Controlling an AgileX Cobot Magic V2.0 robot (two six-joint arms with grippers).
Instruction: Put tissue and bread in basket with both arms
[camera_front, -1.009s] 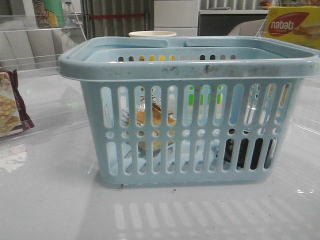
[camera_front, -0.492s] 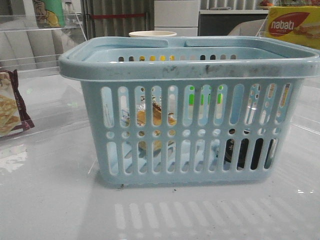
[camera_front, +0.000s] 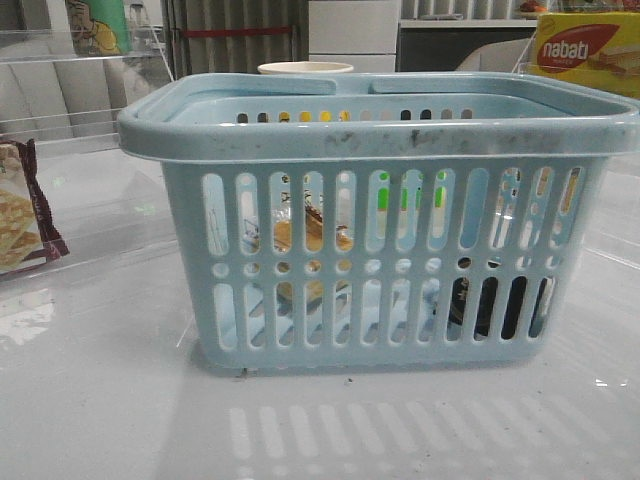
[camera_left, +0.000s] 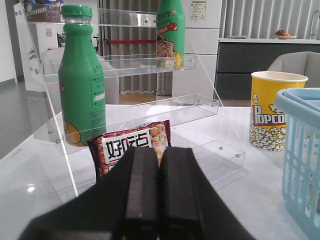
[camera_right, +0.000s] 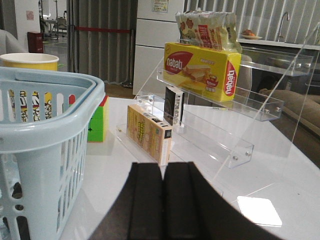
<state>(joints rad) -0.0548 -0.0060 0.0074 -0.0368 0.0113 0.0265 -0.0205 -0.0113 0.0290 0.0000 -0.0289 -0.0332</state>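
The light-blue slotted basket (camera_front: 380, 240) stands in the middle of the table in the front view. Through its slots I see the golden-brown bread (camera_front: 300, 235) in clear plastic at the left and the black tissue pack (camera_front: 490, 305) as a dark block at the lower right. No arm shows in the front view. My left gripper (camera_left: 159, 157) is shut and empty, with the basket's edge (camera_left: 300, 150) off to one side. My right gripper (camera_right: 163, 170) is shut and empty beside the basket (camera_right: 45, 130).
A maroon-edged cracker packet (camera_front: 22, 215) lies at the left on a clear acrylic shelf. A popcorn cup (camera_left: 272, 115), green bottles (camera_left: 80, 75) and a snack bag (camera_left: 132, 145) stand near the left arm. Yellow Nabati box (camera_right: 200, 70), small boxes (camera_right: 147, 131) on an acrylic rack near the right arm.
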